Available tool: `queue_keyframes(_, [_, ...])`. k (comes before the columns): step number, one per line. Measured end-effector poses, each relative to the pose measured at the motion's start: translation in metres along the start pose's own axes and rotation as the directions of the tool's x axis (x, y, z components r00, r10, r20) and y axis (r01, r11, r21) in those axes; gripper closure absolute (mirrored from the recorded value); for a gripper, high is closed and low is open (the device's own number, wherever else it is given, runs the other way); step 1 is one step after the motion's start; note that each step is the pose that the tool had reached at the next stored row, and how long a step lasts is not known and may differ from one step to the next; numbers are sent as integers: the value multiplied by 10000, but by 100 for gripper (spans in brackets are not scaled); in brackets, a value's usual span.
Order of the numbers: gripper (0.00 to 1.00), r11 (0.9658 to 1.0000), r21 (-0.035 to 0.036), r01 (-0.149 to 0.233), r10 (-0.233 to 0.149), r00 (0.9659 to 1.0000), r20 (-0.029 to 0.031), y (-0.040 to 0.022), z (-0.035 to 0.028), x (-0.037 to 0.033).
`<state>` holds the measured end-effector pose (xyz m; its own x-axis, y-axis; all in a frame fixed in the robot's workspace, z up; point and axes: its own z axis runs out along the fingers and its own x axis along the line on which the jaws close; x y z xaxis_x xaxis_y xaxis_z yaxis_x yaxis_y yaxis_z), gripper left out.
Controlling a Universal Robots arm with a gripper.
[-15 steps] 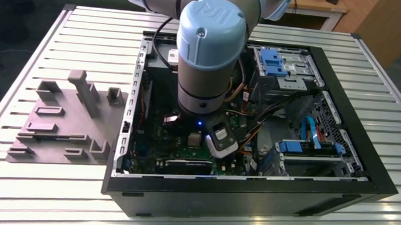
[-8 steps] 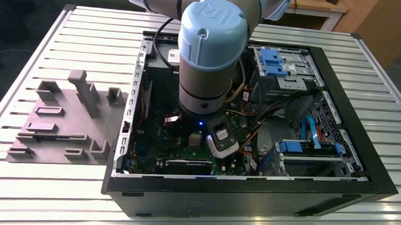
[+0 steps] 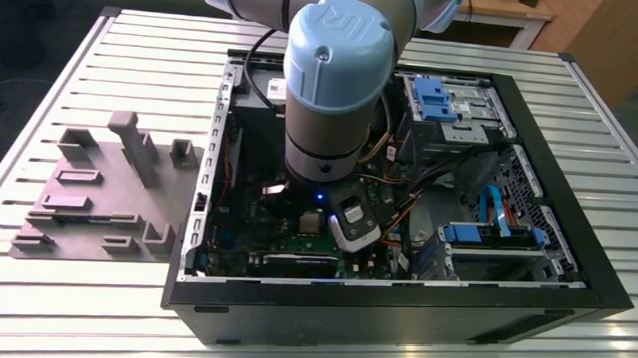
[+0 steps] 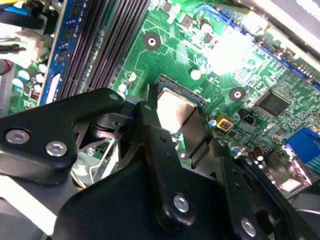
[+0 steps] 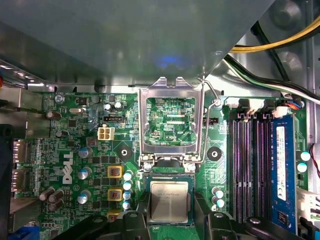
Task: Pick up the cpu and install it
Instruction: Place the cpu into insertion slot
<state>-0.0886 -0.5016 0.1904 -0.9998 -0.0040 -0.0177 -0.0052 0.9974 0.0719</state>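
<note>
arm (image 3: pixel 336 92) stands upright, pincer (image 5: pixel 170 212) pointing straight down.

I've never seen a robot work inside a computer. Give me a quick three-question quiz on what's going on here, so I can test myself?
1. True or false: the socket's metal lid stands open.
2. What is clamped in the gripper? A) a cable B) the cpu C) a screw
3. Fill in: the grey tray sits outside the case, on the exterior view's ____.

Key: 1 true; 2 B; 3 left.
</note>
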Motion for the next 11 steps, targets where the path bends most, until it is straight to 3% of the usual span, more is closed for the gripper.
queue_keyframes(5, [53,10000,4,-2,2,10000,-3,0,-8,1])
queue_keyframes(11, [53,10000,2,-2,2,10000,-1,5,-71,-1])
